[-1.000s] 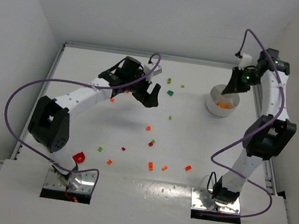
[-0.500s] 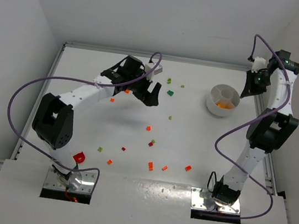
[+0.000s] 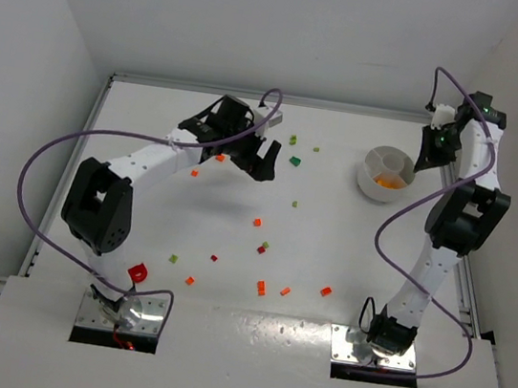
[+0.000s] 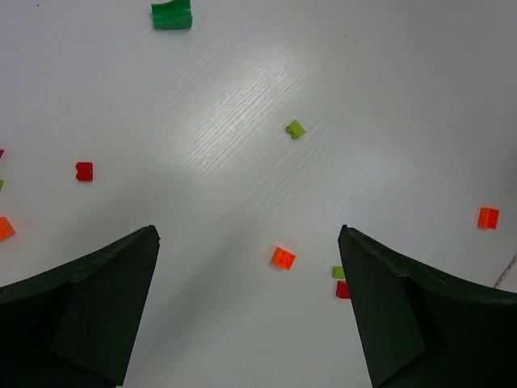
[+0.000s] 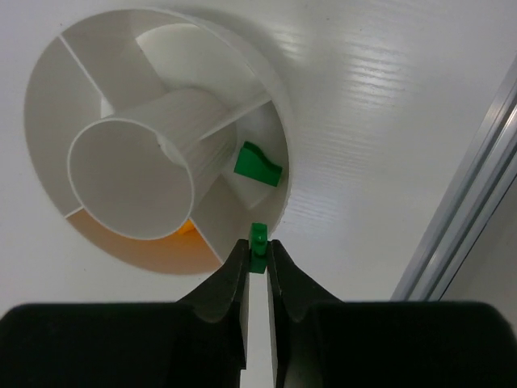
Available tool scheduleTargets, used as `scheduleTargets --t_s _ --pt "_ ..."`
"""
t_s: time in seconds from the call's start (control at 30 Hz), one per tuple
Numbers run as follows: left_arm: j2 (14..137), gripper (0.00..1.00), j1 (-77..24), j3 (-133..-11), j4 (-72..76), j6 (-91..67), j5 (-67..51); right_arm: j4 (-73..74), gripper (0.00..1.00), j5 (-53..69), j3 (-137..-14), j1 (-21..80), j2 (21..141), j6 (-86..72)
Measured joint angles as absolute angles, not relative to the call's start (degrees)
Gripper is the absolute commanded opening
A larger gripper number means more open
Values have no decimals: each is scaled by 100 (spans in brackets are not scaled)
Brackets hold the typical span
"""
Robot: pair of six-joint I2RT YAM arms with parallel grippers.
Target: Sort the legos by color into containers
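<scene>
White walls close in a white bench (image 3: pixel 328 252) seen from above. Small bricks (image 3: pixel 257 221) in red, orange and green lie scattered over its middle and toward the near edge. The left tool (image 3: pixel 261 163) hangs over the far middle of the bench, spread wide and holding nothing. A round white dish (image 3: pixel 375 189) sits near the far right corner, and the right tool (image 3: pixel 425 159) is just beside its right rim.

From the left wrist, two dark fingers (image 4: pixel 81 315) stand far apart above the bench, with an orange brick (image 4: pixel 283 258) lying loose between them.

From the right wrist, the tool's tips pinch a tiny green brick (image 5: pixel 258 245) right at the dish's rim. Another green piece (image 5: pixel 257 164) lies in the section nearest it, orange shows in the neighbouring section, and a round well (image 5: pixel 129 178) rises at the centre.
</scene>
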State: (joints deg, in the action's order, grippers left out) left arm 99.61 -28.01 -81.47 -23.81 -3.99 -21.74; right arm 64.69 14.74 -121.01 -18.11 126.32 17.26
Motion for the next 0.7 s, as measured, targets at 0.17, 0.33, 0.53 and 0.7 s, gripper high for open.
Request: scheduleTargets --t_s 0.17,0.33,0.53,0.7 --pt "10171 100 -2801 -8381 -2408 -423 -2067 6460 19 1455 -12101 -1811 12770 1645" --pt "10516 100 -2801 -8709 -2397 -458 -1942 6434 31 1511 -12112 -1811 12770 1610" --pt "11111 100 -2801 -9196 -2392 -462 -1776 6445 31 1702 -12208 -1754 12831 1566" --pt "11646 100 -2799 -9531 -2390 -478 -1649 6464 31 1959 -12208 -1739 12842 1511"
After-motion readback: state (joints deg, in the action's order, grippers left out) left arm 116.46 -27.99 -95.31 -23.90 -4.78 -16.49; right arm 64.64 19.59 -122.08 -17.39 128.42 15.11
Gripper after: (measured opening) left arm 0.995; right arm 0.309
